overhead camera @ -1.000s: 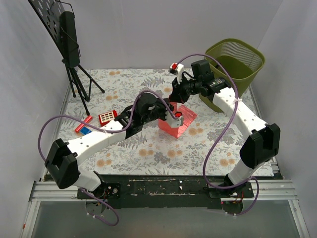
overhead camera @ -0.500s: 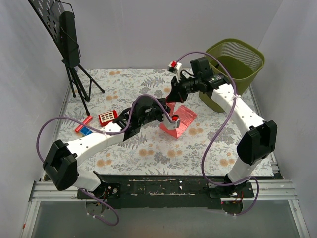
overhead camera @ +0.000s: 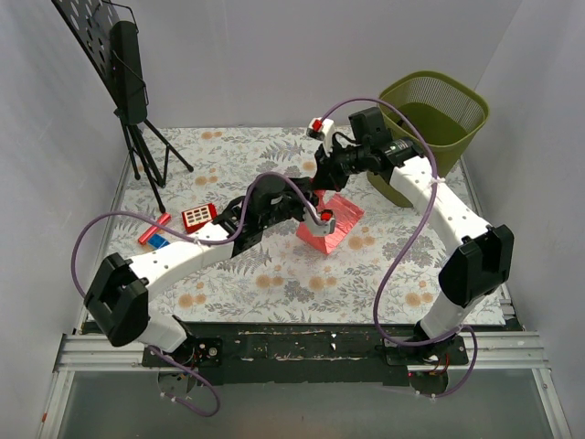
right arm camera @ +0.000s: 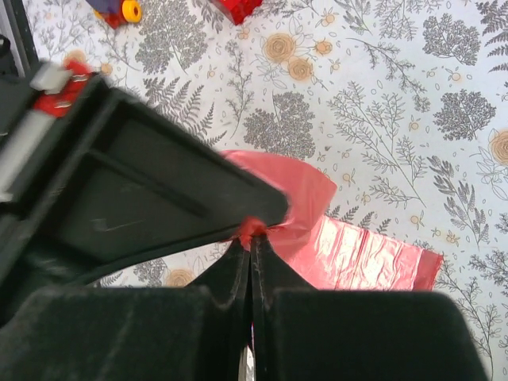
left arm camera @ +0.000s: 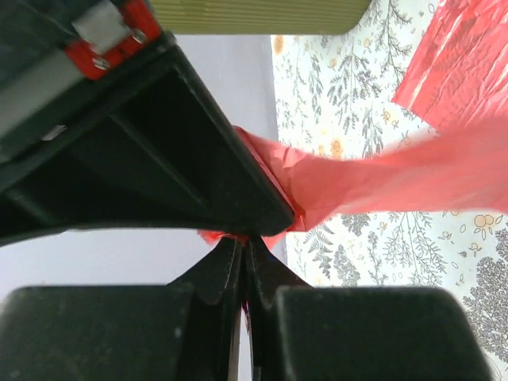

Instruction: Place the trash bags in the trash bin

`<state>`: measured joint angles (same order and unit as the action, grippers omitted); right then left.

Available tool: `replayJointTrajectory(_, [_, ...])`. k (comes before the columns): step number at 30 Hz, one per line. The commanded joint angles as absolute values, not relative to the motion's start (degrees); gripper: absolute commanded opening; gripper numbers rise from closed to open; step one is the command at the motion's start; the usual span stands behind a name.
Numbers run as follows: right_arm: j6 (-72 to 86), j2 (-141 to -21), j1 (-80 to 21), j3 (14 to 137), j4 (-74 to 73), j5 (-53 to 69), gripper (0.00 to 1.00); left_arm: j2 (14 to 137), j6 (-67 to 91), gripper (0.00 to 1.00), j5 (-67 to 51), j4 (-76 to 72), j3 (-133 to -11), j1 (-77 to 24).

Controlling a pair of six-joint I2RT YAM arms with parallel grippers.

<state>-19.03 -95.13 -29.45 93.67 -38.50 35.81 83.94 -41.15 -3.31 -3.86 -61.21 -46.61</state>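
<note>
The red trash bag point(overhead camera: 334, 227) lies partly unfolded on the flowered mat at the middle, one edge lifted between both grippers. My left gripper point(overhead camera: 315, 216) is shut on a pinch of that edge, and the thin red film point(left arm camera: 381, 178) stretches away to the right. My right gripper point(overhead camera: 322, 181) is shut on the bag's edge right beside it, tip to tip, with the crinkled sheet point(right arm camera: 373, 254) lying below. The olive-green mesh trash bin point(overhead camera: 430, 101) stands at the back right corner, behind the left arm; its wall point(left arm camera: 262, 16) shows in the left wrist view.
A black music stand point(overhead camera: 128, 73) stands at the back left. A red flat toy with white buttons point(overhead camera: 196, 218), a short red stick block point(overhead camera: 154, 229) and a small blue piece point(overhead camera: 157, 242) lie on the left of the mat. White walls close in both sides.
The right gripper stayed in place, still shut on the bag's edge. The left gripper stayed pinched on the bag, nudging slightly toward it.
</note>
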Motion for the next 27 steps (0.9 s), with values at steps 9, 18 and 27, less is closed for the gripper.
replayJointTrajectory(9, [-21.97, -93.70, -36.47, 97.38, -39.72, 45.42, 0.01, 84.54, -43.42, 0.00, -2.91, -3.97, -64.77, -49.57])
replayJointTrajectory(18, [-18.01, -94.04, -32.17, 100.30, -30.24, 39.84, 0.01, 78.93, -43.15, 0.00, -8.79, 0.36, -58.00, -50.45])
replayJointTrajectory(27, [-22.75, -88.69, -35.41, 87.45, -32.42, 45.17, 0.01, 85.95, -43.07, 0.00, -5.45, -10.10, -69.25, -50.28])
